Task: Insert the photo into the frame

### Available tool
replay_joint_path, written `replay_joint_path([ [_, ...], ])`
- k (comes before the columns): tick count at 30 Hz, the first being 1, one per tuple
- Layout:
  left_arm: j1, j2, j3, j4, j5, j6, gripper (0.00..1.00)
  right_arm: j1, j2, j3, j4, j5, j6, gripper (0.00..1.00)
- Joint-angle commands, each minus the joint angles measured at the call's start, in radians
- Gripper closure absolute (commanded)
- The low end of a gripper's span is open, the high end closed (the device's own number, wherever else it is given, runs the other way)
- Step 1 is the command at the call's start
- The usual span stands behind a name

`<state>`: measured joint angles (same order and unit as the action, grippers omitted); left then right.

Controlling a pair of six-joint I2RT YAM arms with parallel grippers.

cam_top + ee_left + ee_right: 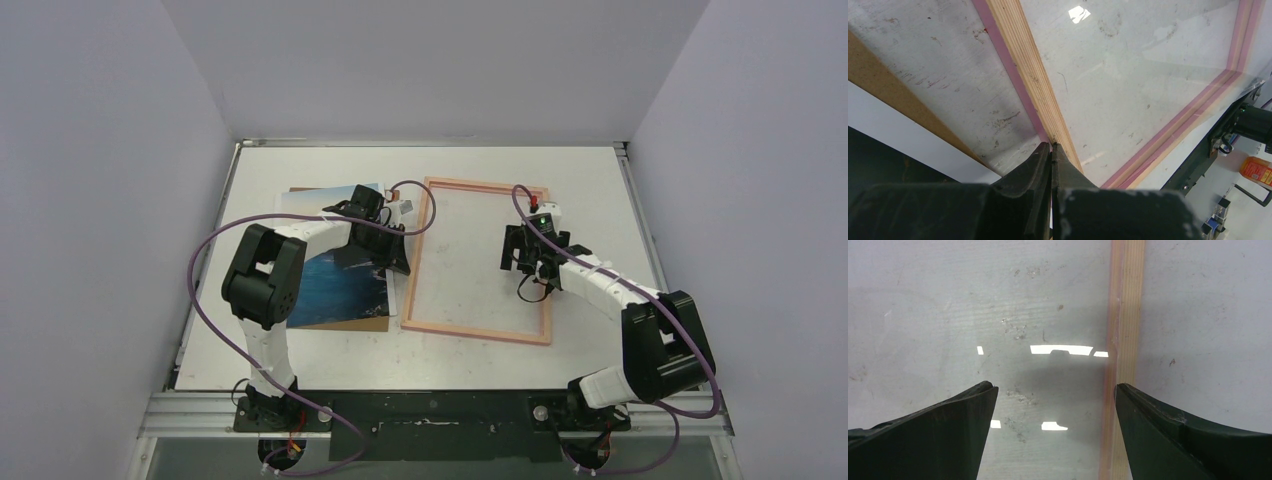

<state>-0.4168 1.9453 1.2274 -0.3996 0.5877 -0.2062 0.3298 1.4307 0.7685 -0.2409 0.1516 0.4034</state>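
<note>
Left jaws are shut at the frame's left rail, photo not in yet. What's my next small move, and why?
Probably open the left gripper and back it toward the photo, which lies beside the frame on the brown backing board. Those shut jaws hold nothing, and the right gripper hangs open over the opposite rail.

The frame [480,332] is a thin pink rectangle with a pale wood-grain edge and a clear pane that catches reflections. It lies flat on the counter [600,200], right of centre, slightly skewed. The photo [335,285], dark blue water under pale sky with a white border, lies just left of it on a brown board [350,323], partly hidden.
</note>
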Motion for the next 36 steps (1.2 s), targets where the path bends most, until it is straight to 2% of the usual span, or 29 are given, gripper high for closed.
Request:
replay_joint_path([
  [1,0.007,-0.020,-0.011,-0.021,-0.025,0.021,1.00,0.006,-0.031,0.025,0.031,0.031,0.015,0.10],
  [7,0.007,-0.021,-0.005,-0.028,-0.027,0.022,1.00,0.008,0.002,0.037,0.014,0.059,0.026,0.10],
  [17,0.009,-0.025,-0.007,-0.031,-0.026,0.024,1.00,0.007,-0.045,0.039,0.022,0.056,0.027,0.10],
  [36,-0.022,-0.010,-0.016,0.018,0.027,-0.019,1.00,0.007,-0.170,0.161,-0.071,-0.002,0.059,0.10],
])
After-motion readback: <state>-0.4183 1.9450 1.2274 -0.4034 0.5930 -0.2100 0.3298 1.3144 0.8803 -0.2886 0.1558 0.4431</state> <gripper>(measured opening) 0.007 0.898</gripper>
